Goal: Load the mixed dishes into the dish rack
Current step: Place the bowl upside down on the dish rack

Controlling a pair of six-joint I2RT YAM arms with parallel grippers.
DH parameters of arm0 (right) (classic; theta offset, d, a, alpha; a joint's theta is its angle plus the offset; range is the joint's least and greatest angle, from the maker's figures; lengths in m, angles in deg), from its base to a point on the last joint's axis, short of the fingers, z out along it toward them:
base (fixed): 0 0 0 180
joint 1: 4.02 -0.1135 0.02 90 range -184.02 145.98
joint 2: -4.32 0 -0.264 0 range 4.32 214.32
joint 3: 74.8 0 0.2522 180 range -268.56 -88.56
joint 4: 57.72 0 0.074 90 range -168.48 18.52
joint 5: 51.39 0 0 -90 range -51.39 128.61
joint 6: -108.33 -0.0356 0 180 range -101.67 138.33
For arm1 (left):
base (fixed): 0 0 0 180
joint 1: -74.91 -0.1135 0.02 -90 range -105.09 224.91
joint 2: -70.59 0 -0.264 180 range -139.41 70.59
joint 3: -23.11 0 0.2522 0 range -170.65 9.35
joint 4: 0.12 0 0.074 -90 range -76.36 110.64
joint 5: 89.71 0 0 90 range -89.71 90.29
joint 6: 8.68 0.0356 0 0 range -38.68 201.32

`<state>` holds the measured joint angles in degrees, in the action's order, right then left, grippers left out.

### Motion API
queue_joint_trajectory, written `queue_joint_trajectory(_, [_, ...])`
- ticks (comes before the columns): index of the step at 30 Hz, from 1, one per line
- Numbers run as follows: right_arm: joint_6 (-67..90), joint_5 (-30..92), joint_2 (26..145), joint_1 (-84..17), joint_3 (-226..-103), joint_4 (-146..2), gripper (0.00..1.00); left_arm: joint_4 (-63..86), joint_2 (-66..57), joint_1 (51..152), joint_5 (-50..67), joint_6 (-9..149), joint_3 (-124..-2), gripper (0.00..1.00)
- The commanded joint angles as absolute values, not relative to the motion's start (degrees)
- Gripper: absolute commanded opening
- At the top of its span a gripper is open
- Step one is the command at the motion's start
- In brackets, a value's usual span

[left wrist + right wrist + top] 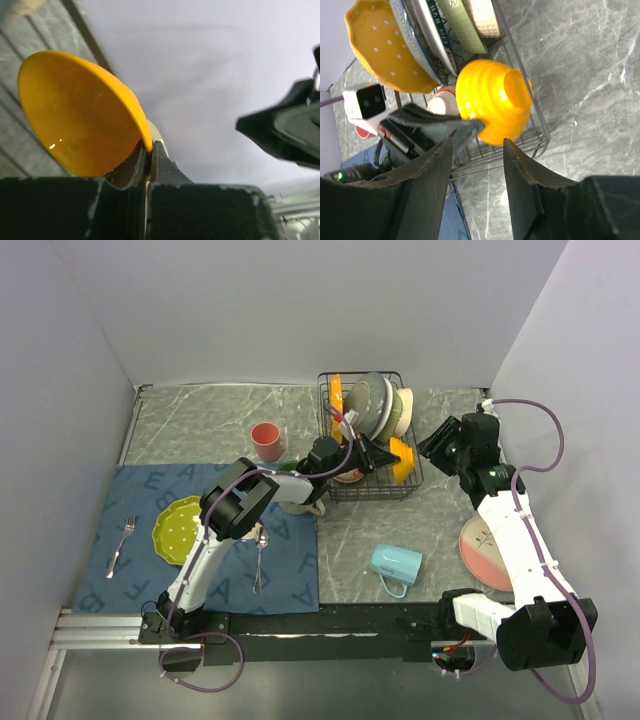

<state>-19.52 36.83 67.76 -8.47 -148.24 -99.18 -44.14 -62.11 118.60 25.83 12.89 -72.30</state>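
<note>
The left gripper (148, 150) was pinched shut on the thin rim of the orange bowl (80, 115). The bowl stood tipped on its side just past the fingertips, at the corner of the dish rack (372, 492) closest to the right gripper (477, 150). I could not tell if it touched the wires yet. I think the step in hand was putting this bowl into the rack. The next move would need the bowl to go down between the wires. Then the fingers should let go slowly, so it does not roll out. The right gripper was partly open and held nothing, with the bowl just in front of it. Past the bowl, the orange scalloped plate (385, 50) stood on edge in the rack. The right wrist and top views showed the bowl's ribbed outside. Only the top view showed the blue mug (397, 565), pink cup (266, 440) and green plate (178, 530), all outside the rack.
</note>
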Motion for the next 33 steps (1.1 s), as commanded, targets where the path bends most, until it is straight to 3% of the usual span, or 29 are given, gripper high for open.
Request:
queue_joint_trajectory(1, [-19.2, 36.76, 66.2, -7.8, -148.85, -97.59, 0.52, -30.36, -63.27, 118.42, 21.92, 17.5, -76.16, 0.01])
queue_joint_trajectory(7, [-19.46, 36.06, 66.81, -7.8, -148.85, -96.88, 0.52, -20.56, -61.95, 118.77, 16.64, 22.06, -77.57, 0.04])
queue_joint_trajectory(10, [-19.64, 35.62, 67.08, -7.89, -148.76, -96.62, 0.52, -16.86, -61.25, 119.38, 14.79, 24.18, -78.02, 0.15])
queue_joint_trajectory(13, [-19.73, 35.36, 67.25, -7.8, -148.59, -96.53, 0.52, -14.4, -60.19, 119.82, 11.99, 24.97, -77.84, 0.37])
queue_joint_trajectory(14, [-19.73, 35.36, 67.17, -7.89, -148.5, -96.53, 0.52, -13.61, -60.02, 120.0, 11.37, 25.41, -77.93, 0.49])
queue_joint_trajectory(17, [-19.73, 35.36, 66.99, -7.89, -148.41, -96.44, 0.52, -11.15, -58.35, 120.44, 7.59, 25.86, -76.96, 0.62])
queue_joint_trajectory(20, [-19.81, 35.18, 66.9, -7.8, -148.32, -96.44, 0.52, -8.86, -56.68, 120.53, 4.16, 25.33, -75.91, 0.68])
queue_joint_trajectory(33, [-19.9, 34.83, 66.64, -7.8, -147.88, -96.18, 0.52, -1.4, -48.59, 124.57, -10.76, 29.72, -74.85, 0.73])
